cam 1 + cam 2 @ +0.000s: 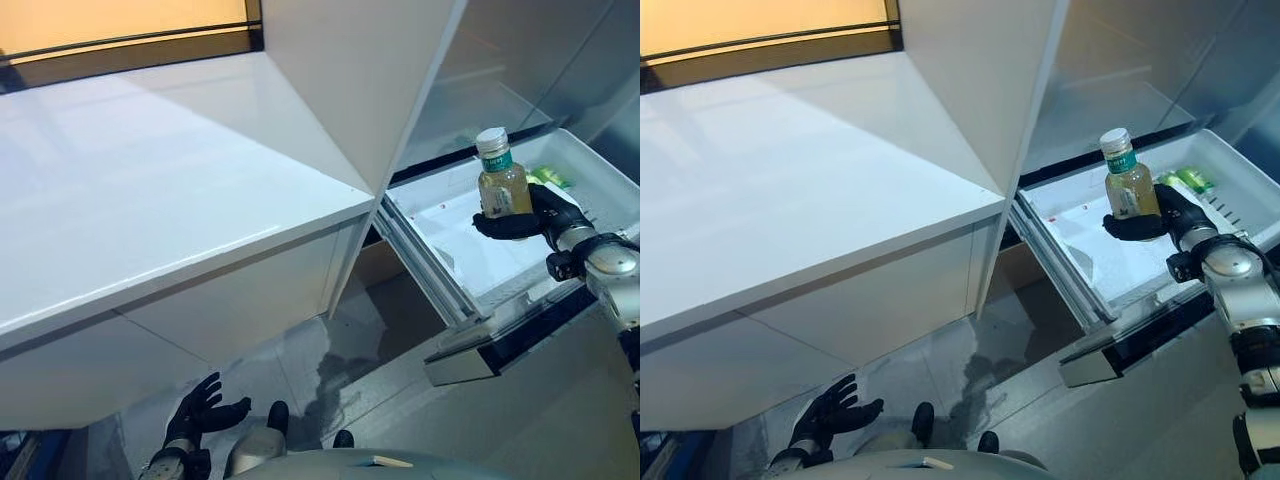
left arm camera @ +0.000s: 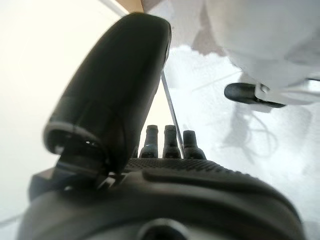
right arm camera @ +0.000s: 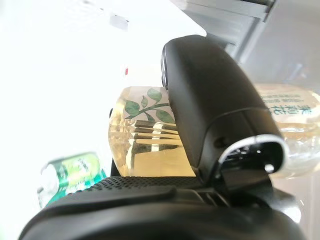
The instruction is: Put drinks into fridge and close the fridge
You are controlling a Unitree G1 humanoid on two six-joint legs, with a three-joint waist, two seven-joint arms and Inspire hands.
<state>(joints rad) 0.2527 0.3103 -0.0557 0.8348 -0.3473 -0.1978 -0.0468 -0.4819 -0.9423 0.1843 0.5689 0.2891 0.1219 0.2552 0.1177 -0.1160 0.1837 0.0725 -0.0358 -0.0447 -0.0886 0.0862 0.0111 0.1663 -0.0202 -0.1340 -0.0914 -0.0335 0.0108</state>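
Setting: white tabletop (image 1: 150, 180) runs across my left side, grey floor (image 1: 400, 330) below, and the fridge drawer (image 1: 455, 215) stands pulled out on my right
Right robot hand: my right robot hand (image 1: 545, 215) is clamped round a bottle (image 1: 502, 180) of pale yellow drink; the wrist camera shows the thumb pressed across the bottle's side
Bottle: upright, white cap on top, held above the open drawer, not yet resting on the drawer bottom as far as I can judge
Other drink: a green can (image 1: 548, 177) lies in the drawer just beyond the held bottle; I can also see it in the right wrist view (image 3: 72, 172)
Left robot hand: my left robot hand (image 1: 200, 410) hangs low near the floor, fingers spread and holding nothing
Step in hand: I judge this is the placing of a drink into the fridge, with the closing not yet begun
Next move: I would lower the bottle onto a bare patch of the drawer bottom, clear of the can, let go, then push the drawer front inward
Risk: a tall bottle set down upright may tip when the drawer slides shut
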